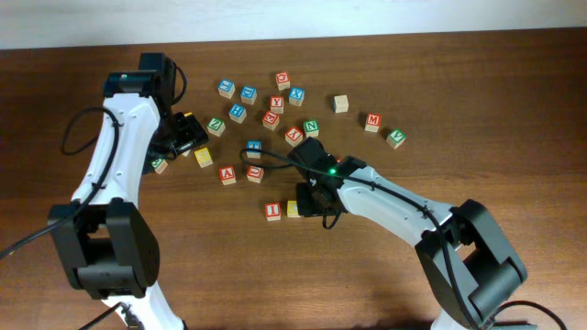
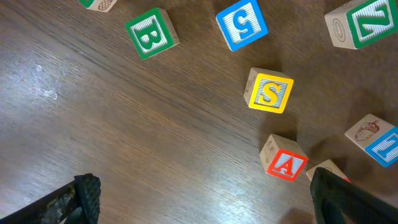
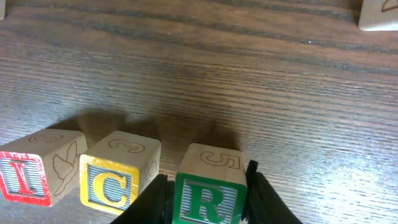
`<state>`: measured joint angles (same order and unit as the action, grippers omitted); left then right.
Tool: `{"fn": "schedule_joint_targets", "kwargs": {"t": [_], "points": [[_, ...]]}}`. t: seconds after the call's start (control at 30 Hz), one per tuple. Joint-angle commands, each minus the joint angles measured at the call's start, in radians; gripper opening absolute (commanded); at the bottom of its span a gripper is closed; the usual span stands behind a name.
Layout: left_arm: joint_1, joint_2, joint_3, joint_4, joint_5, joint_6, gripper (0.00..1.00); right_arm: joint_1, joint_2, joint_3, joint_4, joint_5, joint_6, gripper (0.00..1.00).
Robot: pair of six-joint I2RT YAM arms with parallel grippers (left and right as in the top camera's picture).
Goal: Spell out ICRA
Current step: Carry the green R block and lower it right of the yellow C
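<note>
Row I-C-R: right fingers (image 3: 261,202) closed on green R block (image 3: 208,199).
It sits just beside yellow C block (image 3: 115,180), red I block (image 3: 28,177) beyond; left fingers (image 2: 84,196) spread wide, empty, near red A block (image 2: 286,163).

Blocks read I (image 3: 22,180), C (image 3: 112,188), R (image 3: 205,202), A (image 2: 286,165), S (image 2: 270,93), B (image 2: 149,36), 5 (image 2: 241,22)

Red I block (image 3: 23,179), yellow C block (image 3: 112,186), green R block (image 3: 208,198)
</note>
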<state>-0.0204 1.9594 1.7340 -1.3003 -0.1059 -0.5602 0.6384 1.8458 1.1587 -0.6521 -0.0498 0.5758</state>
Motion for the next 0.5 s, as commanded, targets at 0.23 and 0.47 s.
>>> {"fn": "schedule_joint_targets", "kwargs": {"t": [0.23,0.47], "points": [[0.002,-0.017,0.016,-0.002,-0.012,0.016,0.99,0.005,0.012,-0.011,0.002,-0.013,-0.045,0.33],[0.002,-0.017,0.016,-0.002,-0.012,0.016,0.99,-0.002,0.012,0.011,-0.003,-0.026,-0.018,0.37]]}}
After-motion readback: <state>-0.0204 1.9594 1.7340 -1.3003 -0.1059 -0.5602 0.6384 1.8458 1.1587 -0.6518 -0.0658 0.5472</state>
